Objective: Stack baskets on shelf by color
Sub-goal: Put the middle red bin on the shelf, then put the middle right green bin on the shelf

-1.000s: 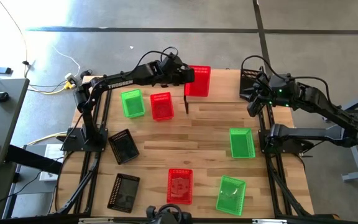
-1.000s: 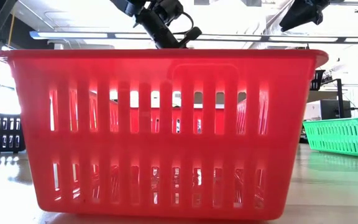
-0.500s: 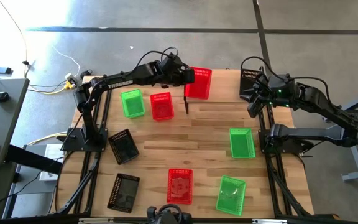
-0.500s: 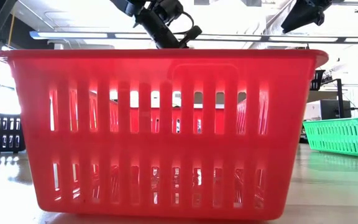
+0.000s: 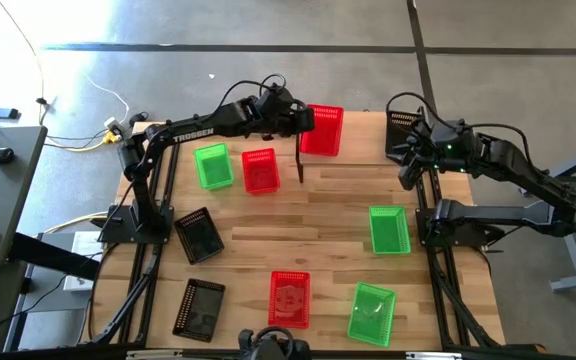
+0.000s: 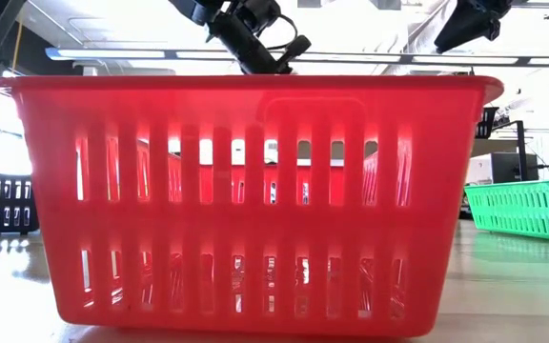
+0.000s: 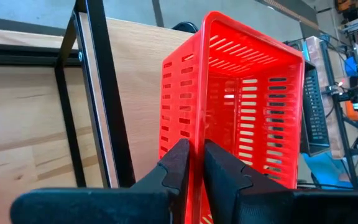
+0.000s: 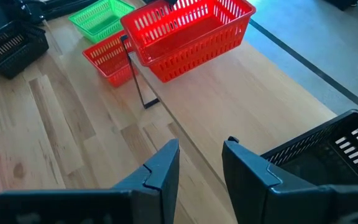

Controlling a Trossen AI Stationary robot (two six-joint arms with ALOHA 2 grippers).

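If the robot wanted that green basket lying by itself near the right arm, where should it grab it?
Probably on one rim wall, from straight above. The green basket sits upright with its mouth open upward, so one finger of the right tool can drop inside and one outside the thin wall.

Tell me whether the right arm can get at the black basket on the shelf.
Probably yes. The right end effector hangs open just beside the black basket on the shelf, with nothing between them. The left end effector is off to the side, shut on the red basket.
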